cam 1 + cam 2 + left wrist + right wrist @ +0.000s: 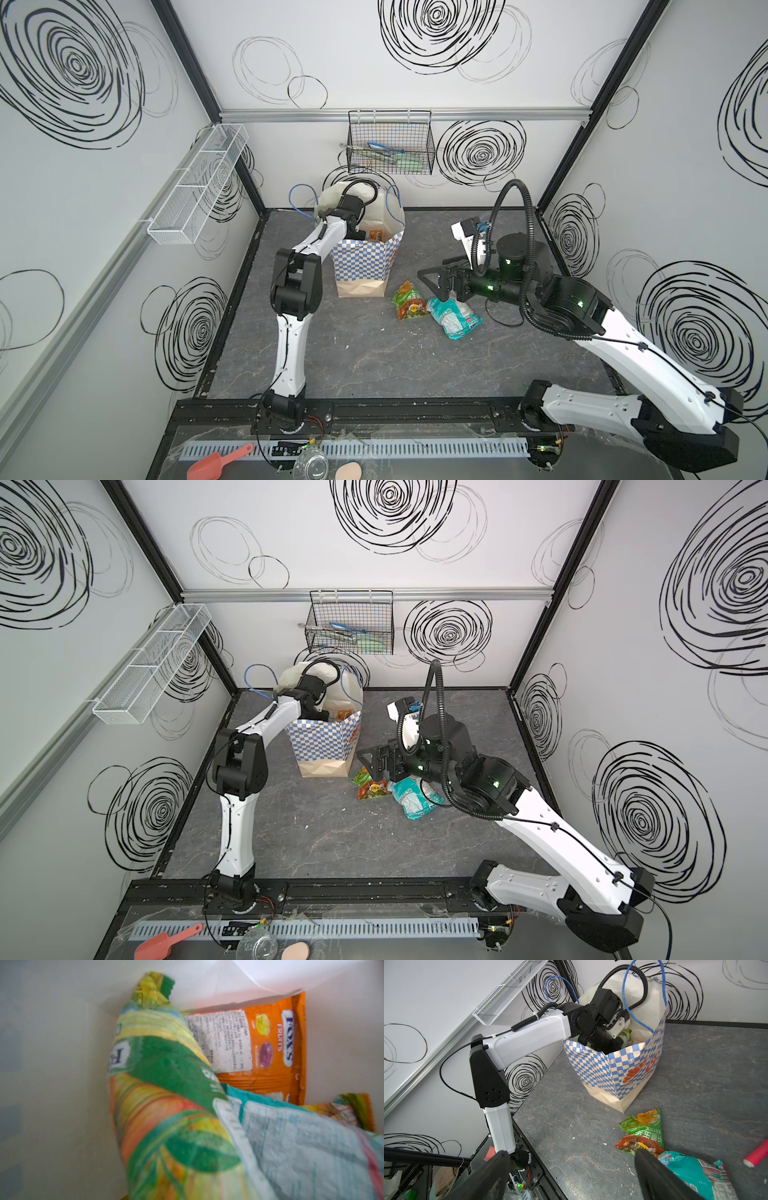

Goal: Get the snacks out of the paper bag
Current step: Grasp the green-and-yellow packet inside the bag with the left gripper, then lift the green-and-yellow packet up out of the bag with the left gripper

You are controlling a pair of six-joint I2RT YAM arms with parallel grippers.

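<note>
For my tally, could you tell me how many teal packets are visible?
2: one teal packet on the table, another teal packet inside the paper bag; more may be hidden.

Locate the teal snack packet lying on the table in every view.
Top view: teal crinkly snack packet, on the table right of centre.
Top view: same packet, beside the green-and-orange plastic packet.
Left wrist: absent; a second teal packet lies inside the blue-and-white checked paper bag.
Right wrist: teal packet beside the same neighbour.
Landmark: the paper bag.
</note>
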